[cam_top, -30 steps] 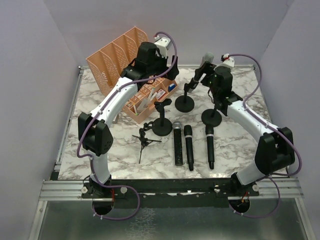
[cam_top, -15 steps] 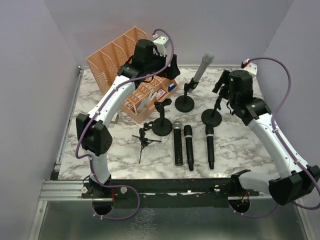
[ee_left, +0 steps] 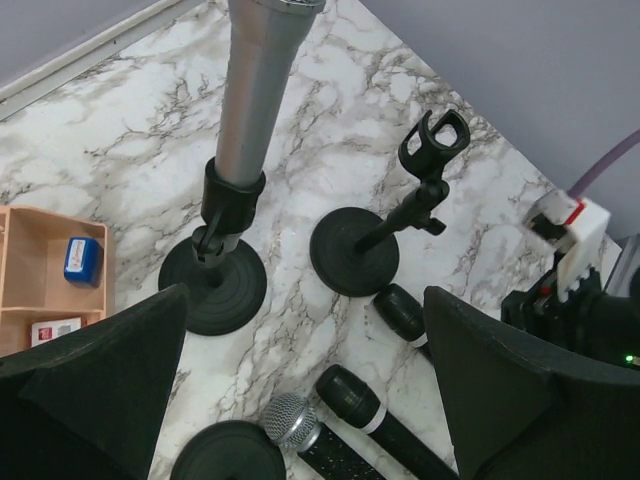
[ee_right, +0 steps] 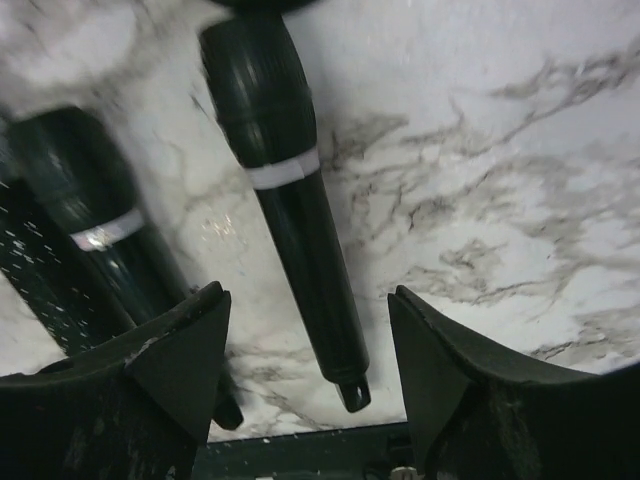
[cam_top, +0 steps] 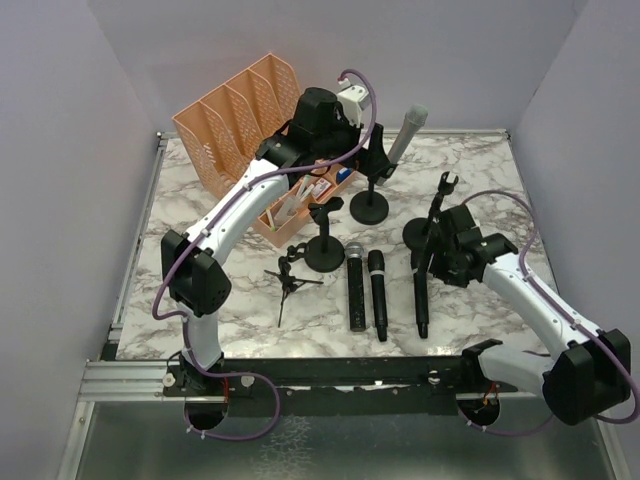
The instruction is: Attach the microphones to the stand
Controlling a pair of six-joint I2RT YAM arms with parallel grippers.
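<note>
Mic (cam_top: 421,297) lies flat just below the right pincer (cam_top: 440,258) from above, well apart from the left pincer (ee_left: 305,320) gaping wide on its wrist cam, and runs lengthwise between the right's spread, empty fingers (ee_right: 170,350) up close.

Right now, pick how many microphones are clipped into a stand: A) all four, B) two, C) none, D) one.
D: only the silver-grey microphone sits in a stand clip; the silver-grille microphone, the middle black microphone and the outer black microphone lie flat on the table.
</note>
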